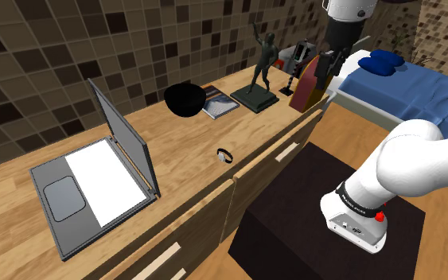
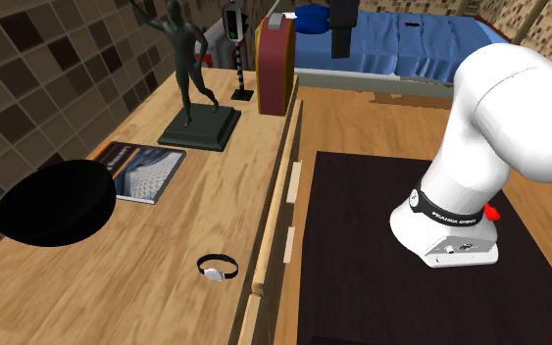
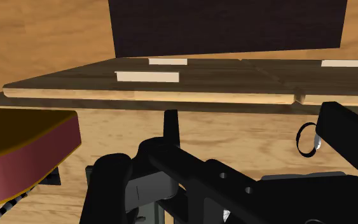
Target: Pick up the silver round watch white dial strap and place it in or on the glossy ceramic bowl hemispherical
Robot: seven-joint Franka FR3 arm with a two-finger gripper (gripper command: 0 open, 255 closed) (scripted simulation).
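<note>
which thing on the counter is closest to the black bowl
The book, lying flat right beside the bowl; the watch and the statue sit clearly farther off.

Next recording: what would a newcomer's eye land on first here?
The big white arm at the shoulder view's lower right, and the open laptop at its left on the wooden counter. Past the laptop, a black bowl and a dark figurine stand by the wall, with a small watch lying alone near the counter's front edge.
</note>
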